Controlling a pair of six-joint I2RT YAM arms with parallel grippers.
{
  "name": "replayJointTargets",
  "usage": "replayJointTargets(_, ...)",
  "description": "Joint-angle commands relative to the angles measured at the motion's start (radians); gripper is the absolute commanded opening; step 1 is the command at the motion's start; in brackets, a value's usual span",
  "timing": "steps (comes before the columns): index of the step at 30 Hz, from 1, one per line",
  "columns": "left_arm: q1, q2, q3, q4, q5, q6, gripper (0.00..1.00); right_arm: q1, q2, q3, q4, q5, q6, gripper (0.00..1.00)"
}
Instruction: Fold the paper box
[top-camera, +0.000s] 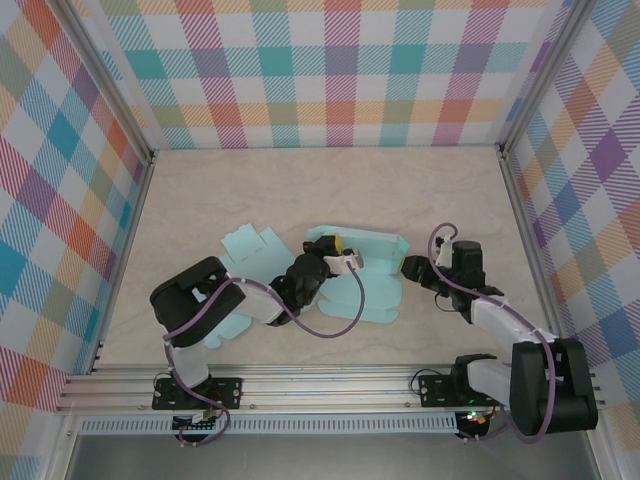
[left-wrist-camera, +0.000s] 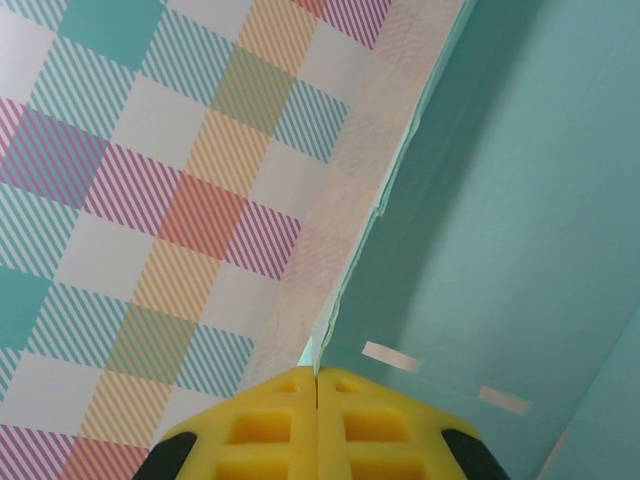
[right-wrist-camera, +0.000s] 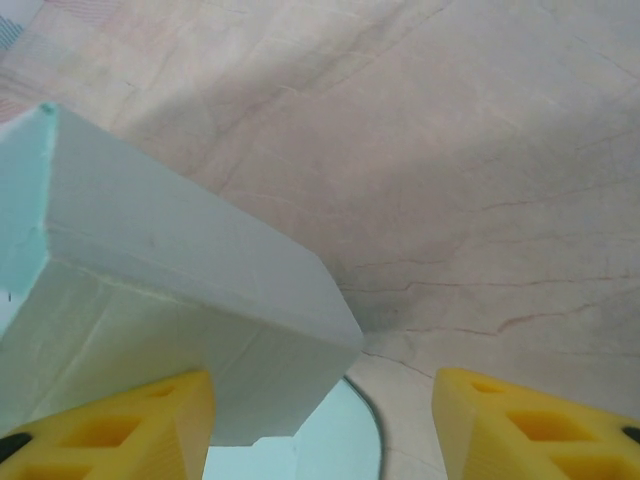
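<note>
Grippers come to two, and there is one box I can count for sure. That teal paper box lies near the middle of the table, a touch toward four o'clock. It is partly folded: a wall stands along its twelve o'clock edge, its three o'clock end is creased into a sharp raised corner, and a round-cornered flap lies flat toward six o'clock. More teal card pokes out past the left arm at the box's nine o'clock, and I can't tell whether it belongs to the same sheet. The left gripper sits at the box's eleven o'clock with its yellow fingers pressed together, pinching the thin top edge of a wall. The right gripper is at the three o'clock end with its fingers spread wide, the folded corner lying between them and close against one finger.
</note>
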Motion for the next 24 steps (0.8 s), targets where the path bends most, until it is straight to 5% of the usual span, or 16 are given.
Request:
replayJointTargets(1, -0.012, 0.032, 0.029, 0.012, 0.025, 0.006, 0.00, 0.004, 0.013, 0.029, 0.076, -0.050, -0.027, 0.60)
replayJointTargets(24, -0.019, 0.069, 0.055, 0.010, 0.034, 0.000, 0.00, 0.076, 0.161, 0.081, 0.161, 0.004, -0.062, 0.60)
